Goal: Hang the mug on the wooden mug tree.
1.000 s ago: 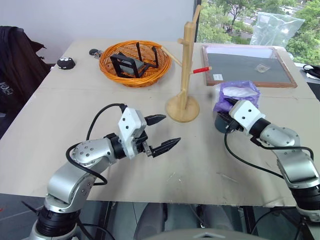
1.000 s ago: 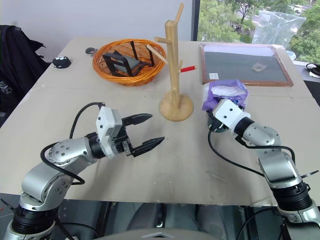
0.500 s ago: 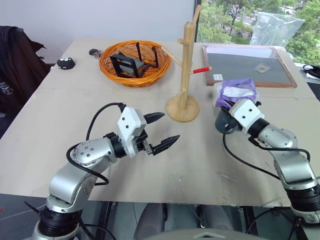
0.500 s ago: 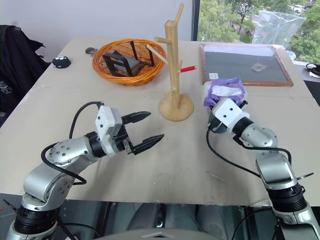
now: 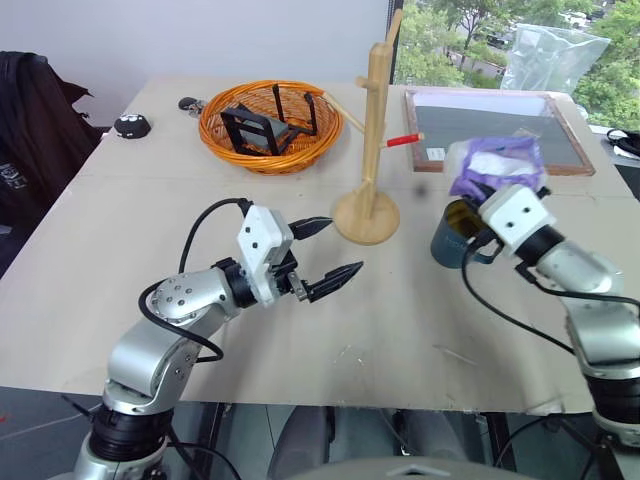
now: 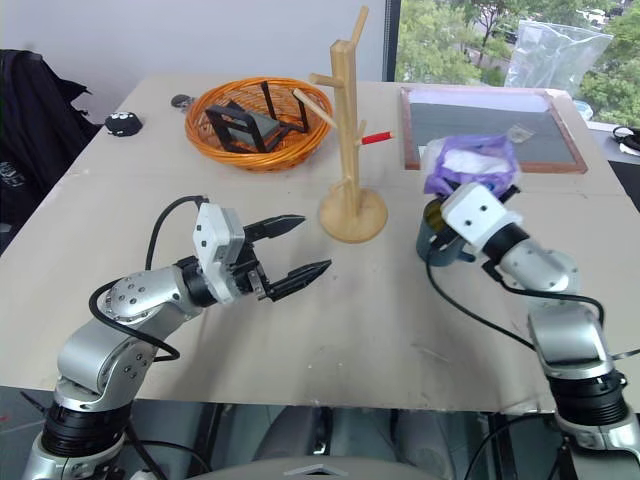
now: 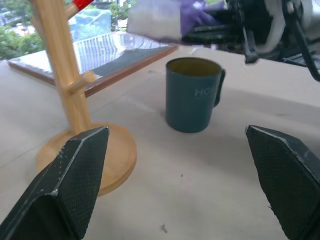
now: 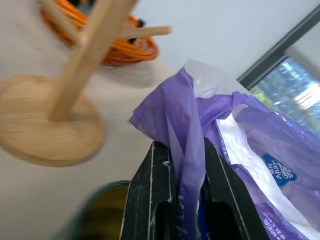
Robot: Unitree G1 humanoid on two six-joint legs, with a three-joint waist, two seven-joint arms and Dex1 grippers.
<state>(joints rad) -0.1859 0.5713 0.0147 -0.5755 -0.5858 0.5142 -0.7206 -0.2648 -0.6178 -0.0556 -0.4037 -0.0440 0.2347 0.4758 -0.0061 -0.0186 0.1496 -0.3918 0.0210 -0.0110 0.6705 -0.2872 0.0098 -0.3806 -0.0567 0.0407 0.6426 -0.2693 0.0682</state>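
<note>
Right wrist view: right gripper [image 8: 181, 165] pinches purple packet [image 8: 240, 145]

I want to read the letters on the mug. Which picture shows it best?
The left wrist view: the mug stands whole and close, with handle, yellow inside and pale letters. The eye views show it small, partly behind the right gripper. The right wrist view catches just its rim.
</note>
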